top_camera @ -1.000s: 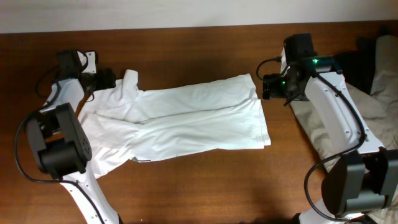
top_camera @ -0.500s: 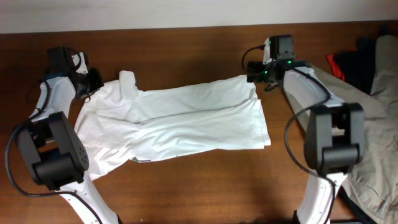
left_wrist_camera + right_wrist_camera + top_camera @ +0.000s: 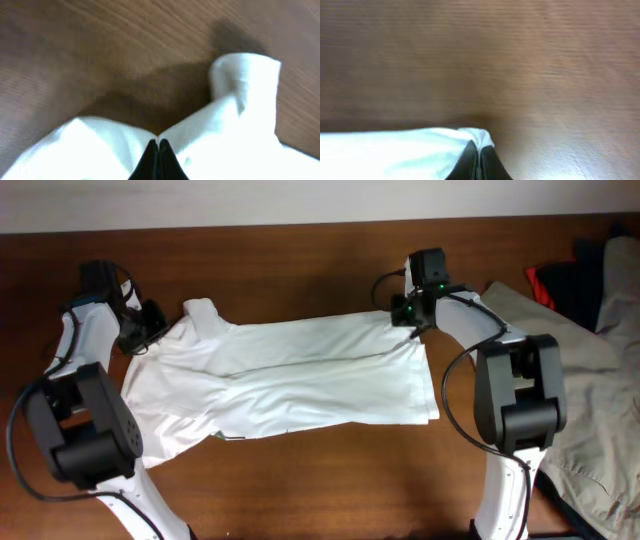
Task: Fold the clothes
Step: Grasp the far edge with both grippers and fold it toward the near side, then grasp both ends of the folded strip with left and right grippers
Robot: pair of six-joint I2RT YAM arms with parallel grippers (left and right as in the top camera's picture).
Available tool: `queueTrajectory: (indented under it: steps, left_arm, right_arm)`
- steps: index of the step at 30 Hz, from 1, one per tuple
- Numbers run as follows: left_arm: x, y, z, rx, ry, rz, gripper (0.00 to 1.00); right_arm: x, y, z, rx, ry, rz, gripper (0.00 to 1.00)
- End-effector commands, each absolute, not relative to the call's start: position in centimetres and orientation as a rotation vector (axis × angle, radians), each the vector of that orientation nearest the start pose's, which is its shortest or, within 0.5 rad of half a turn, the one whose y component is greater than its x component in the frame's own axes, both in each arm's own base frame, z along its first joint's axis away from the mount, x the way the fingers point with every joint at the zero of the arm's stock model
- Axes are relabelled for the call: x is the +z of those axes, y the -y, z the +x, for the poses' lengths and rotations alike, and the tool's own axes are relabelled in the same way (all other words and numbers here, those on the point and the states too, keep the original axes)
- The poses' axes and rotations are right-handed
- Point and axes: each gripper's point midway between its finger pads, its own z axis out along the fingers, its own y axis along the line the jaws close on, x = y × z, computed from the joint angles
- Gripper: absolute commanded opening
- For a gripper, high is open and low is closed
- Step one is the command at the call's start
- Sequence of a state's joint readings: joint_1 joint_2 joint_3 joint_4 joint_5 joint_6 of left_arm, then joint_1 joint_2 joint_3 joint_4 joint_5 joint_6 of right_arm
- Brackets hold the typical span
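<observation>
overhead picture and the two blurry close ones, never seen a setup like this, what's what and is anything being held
Two white robot arms sit at a brown table. The wide picture looks down from above. Each close one comes from a camera on an arm's wrist, with its own dark fingers at the bottom edge. A white T-shirt lies spread out and wrinkled. The left gripper is pinched shut on one end of it, the right gripper on a corner of the other end. A beige garment and a black-and-red one lie aside.

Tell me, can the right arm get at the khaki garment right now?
Probably not yet: its hand is shut on the T-shirt corner. Otherwise the khaki garment lies uncovered beside that arm.
</observation>
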State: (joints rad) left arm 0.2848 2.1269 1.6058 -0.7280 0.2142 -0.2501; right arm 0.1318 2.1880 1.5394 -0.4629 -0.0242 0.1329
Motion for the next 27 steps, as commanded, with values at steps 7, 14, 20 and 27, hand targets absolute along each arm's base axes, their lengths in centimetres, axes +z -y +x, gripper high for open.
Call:
queueTrajectory:
  steps: [7,14,20,27]
  left_arm:
    - [15.0,-6.9,36.9,-0.328,-2.854,-0.631,0.00]
    - [13.4,-8.8,30.9,-0.038,-3.089,-0.708,0.00]
    - [9.7,-8.2,29.0,-0.057,-3.160,-0.726,0.00]
    - [10.5,-8.4,29.2,-0.039,-3.138,-0.720,0.34]
  right_arm:
    - [10.2,-2.4,39.6,-0.195,-2.923,0.048,0.04]
    - [10.4,0.6,32.0,-0.469,-3.207,-0.002,0.05]
    - [9.2,0.5,28.4,-0.469,-3.350,-0.025,0.49]
    - [6.9,1.1,28.0,-0.039,-3.395,0.246,0.56]
